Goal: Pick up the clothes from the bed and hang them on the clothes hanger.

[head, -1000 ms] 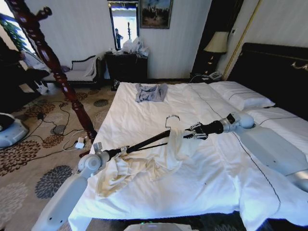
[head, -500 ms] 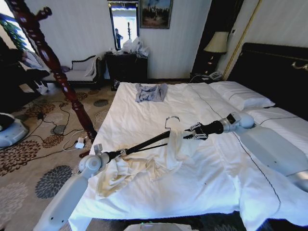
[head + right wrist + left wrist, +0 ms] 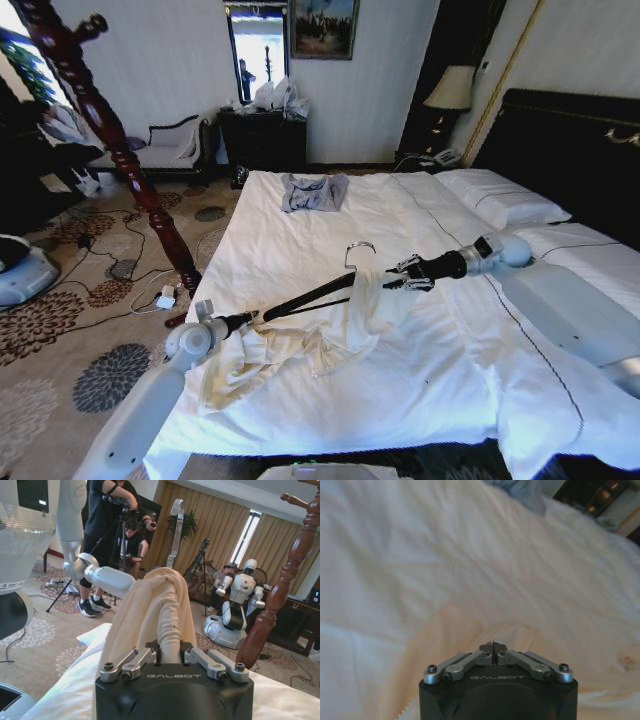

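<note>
Shirt half-threaded on the hanger, both claws closed.

Nearest me on the left, my left gripper (image 3: 243, 319) sits pinched closed with nothing between its tips, just above the bunched end of the clothes (image 3: 290, 345), which sprawl across the near-left part of the bed (image 3: 450, 380). Farther right, my right gripper (image 3: 392, 276) is clamped on cloth draped over one end of the clothes hanger (image 3: 320, 289) — hook up. My worry — the thin fabric sliding off that raised arm if I tug, since the heap's weight drags leftward.
</note>
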You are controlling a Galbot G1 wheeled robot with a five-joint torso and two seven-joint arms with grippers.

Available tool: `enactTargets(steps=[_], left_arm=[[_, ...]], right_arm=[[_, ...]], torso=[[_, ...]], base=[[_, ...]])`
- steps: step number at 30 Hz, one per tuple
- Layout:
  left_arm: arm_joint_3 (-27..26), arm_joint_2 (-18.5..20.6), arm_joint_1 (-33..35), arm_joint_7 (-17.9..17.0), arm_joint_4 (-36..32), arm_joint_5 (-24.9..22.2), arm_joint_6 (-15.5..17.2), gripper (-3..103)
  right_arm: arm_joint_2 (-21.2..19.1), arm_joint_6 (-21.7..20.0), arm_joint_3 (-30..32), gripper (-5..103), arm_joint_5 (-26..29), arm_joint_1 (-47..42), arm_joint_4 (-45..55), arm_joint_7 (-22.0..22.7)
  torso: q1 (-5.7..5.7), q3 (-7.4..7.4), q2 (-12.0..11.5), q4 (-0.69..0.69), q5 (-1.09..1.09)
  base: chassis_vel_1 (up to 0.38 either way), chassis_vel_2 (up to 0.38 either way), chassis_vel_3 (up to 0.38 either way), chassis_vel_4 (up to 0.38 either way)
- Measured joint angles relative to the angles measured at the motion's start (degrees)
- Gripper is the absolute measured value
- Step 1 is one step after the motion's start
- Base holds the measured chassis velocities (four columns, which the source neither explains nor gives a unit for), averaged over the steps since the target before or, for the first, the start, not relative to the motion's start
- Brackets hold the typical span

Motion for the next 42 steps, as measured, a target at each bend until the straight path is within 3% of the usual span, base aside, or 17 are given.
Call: enactTargets(steps=[11,18,22,31,34,38,42], left_arm=[[-1.8,0.3,0.5,1.3,-2.4,0.2,-1.3,0],[-7.4,0.2,0.0,0.7,-8.5,-4.4,-2.7,0],[-12.5,2.5,0.4,-0.4,-15.6,-10.1,-2.9,0],[-16.9,5.6,0.1,-2.4,-26.2,-18.8,-2.9,0],[-16.8,5.6,0.1,-1.4,-28.6,-19.5,-3.6,0],[-14.2,5.0,0.9,1.7,-33.6,-20.3,-4.4,0],[-11.9,4.9,2.8,2.5,-36.4,-20.0,-3.9,0]], right_arm=[[0.0,0.1,0.0,19,0.1,0.1,-0.2,0.1],[0.1,-0.6,0.3,19,-2.0,-1.4,-1.0,3.1],[0.6,-2.3,0.3,19,-2.9,-2.7,-2.6,6.7],[1.9,-2.7,-0.5,19,-1.6,-3.7,-2.1,13.9],[2.1,-2.7,-0.7,19,-1.3,-4.3,-1.4,15.7],[2.9,-2.7,-1.4,19,-0.4,-5.3,0.2,22.4],[3.7,-2.3,-2.0,19,1.5,-5.3,0.8,26.1]], torso=[[0.0,0.0,0.0,0.0,-0.01],[0.0,0.0,0.0,-0.01,-0.01],[0.0,0.0,0.0,0.0,0.01],[0.0,0.0,0.0,0.02,0.0],[0.0,0.0,0.0,0.0,-0.01],[0.0,0.0,0.0,-0.01,0.0],[0.0,0.0,0.0,0.0,0.0]], base=[[0.0,0.0,0.0,0.0],[0.0,0.0,0.0,0.0],[0.0,0.0,0.0,0.0],[0.0,0.0,0.0,0.0],[0.0,0.0,0.0,0.0],[0.0,0.0,0.0,0.0],[0.0,0.0,0.0,0.0]])
